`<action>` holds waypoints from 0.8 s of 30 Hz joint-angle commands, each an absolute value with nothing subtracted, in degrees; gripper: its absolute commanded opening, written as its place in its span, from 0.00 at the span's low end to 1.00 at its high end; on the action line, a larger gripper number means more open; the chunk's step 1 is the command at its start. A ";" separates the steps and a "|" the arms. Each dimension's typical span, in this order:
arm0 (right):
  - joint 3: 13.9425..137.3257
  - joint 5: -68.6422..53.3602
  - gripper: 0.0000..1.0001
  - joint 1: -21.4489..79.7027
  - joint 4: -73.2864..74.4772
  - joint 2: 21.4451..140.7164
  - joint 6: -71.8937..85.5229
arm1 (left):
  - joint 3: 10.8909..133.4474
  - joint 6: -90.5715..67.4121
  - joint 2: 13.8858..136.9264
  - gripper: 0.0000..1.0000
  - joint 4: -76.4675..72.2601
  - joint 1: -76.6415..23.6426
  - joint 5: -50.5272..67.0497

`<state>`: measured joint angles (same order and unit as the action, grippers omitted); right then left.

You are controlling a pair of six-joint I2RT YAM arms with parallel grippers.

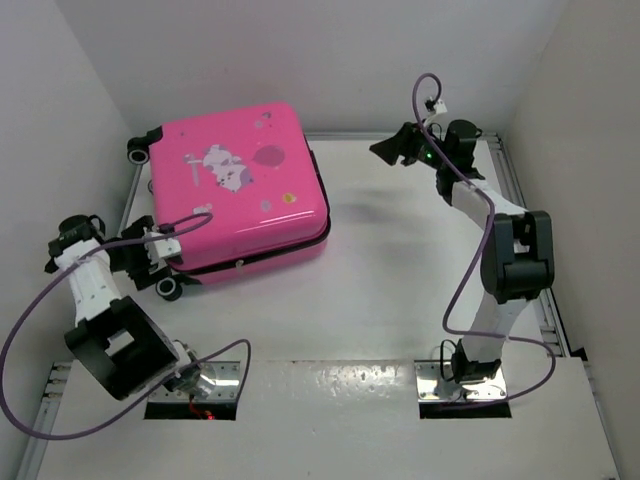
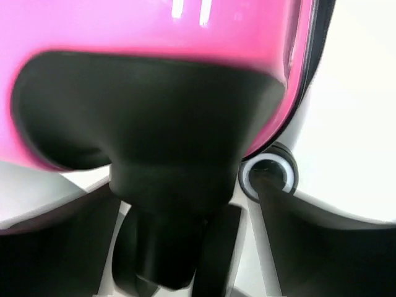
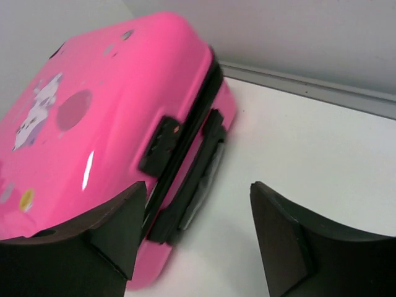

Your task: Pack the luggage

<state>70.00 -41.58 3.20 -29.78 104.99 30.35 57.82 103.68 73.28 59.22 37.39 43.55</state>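
The left gripper (image 1: pixel 150 255) stands open, its dark fingers (image 2: pixel 59 247) splayed on either side of the black wheel housing (image 2: pixel 161 136) at the lower left corner of the luggage (image 1: pixel 240 190). Light shows between fingers and housing, so nothing is gripped. The right gripper (image 3: pixel 198 195) is open too and empty, off the upper right side of the case with bare table (image 1: pixel 400 280) between them.

The luggage lies flat and shut in the upper left of the overhead view, print side up. Whether its black zipper seam (image 3: pixel 207 93) is fully run round, I cannot tell.

The main risk is at the left jaws: the housing is rounded and glossy, so closing on it may let the fingers slide off. A small wheel (image 2: pixel 267 176) sits just beside the right-hand finger and could be knocked. With the right arm well apart, nothing braces the case, and a push at that corner would likely swing it towards the back wall. The left arm's purple cable (image 1: pixel 190 220) also drapes over the shell's corner and could snag.
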 commanded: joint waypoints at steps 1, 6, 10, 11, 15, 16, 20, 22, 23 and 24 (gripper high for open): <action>74.88 -39.64 0.69 4.22 -30.67 109.41 33.47 | 59.22 111.39 69.01 1.00 71.38 40.61 45.12; 80.24 -37.00 0.69 4.92 -30.15 115.99 42.00 | 63.46 86.62 63.13 1.00 56.02 40.61 54.05; 87.27 -37.00 0.66 6.15 -27.61 121.37 52.00 | 63.73 60.87 58.10 1.00 33.78 40.61 50.99; 87.80 -38.39 0.66 6.41 -27.16 123.47 54.55 | 62.94 51.86 57.40 1.00 30.62 40.61 47.41; 91.31 -42.87 0.71 8.96 -29.18 127.42 64.13 | 60.91 29.31 56.78 1.00 16.72 40.61 32.41; 92.45 -44.89 0.73 9.92 -29.61 127.96 65.47 | 60.91 25.96 57.91 1.00 15.74 40.61 29.56; 94.91 -49.12 0.74 12.39 -31.99 130.86 71.00 | 63.19 20.14 61.43 1.00 18.81 40.61 28.13; 95.70 -51.15 0.74 13.79 -32.78 133.15 72.51 | 62.67 15.75 62.05 1.00 18.20 40.00 26.12; 95.80 -51.67 0.74 14.15 -33.13 133.68 73.73 | 62.67 11.90 62.83 1.00 17.50 39.47 24.28; 95.80 -52.98 0.74 14.24 -33.48 133.94 74.09 | 63.19 10.65 63.45 1.00 17.49 38.68 20.17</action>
